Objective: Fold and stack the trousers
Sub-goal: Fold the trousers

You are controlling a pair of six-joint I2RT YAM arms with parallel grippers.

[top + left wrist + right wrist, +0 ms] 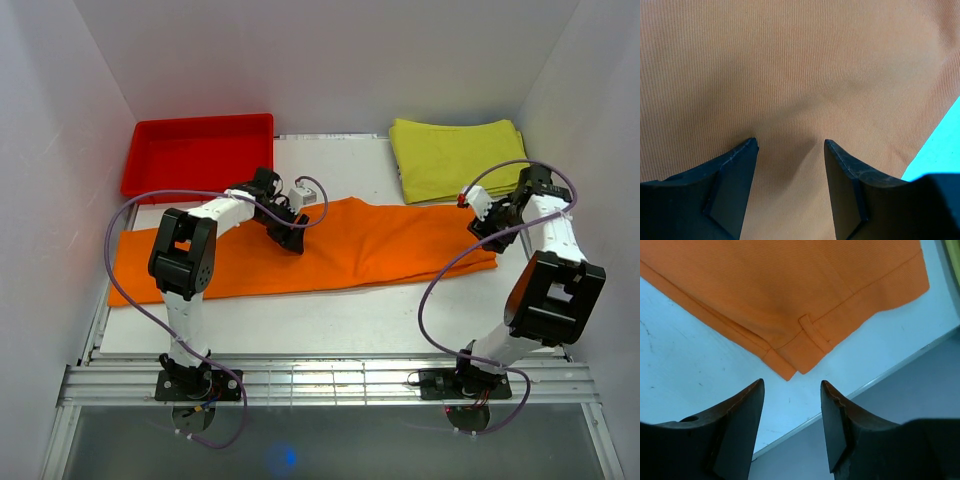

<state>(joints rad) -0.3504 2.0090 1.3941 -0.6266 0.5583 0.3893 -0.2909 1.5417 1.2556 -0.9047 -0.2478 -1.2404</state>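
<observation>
Left pincer (791,145) hangs open just above the trousers (800,75), nothing between its jaws, near the middle of the cloth. Right pincer (792,385) is open too, poised over the waistband corner (790,371) near the desk's (690,355) right edge. Trousers lie flat, lengthwise across the desk, apparently leg on leg. These two stations would suit carrying the waist end over for another fold.

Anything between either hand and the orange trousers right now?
Nothing visible. The left hand is open directly over the trousers, and fabric fills its view. The right hand is open just short of their edge, with only bare table between them.
</observation>
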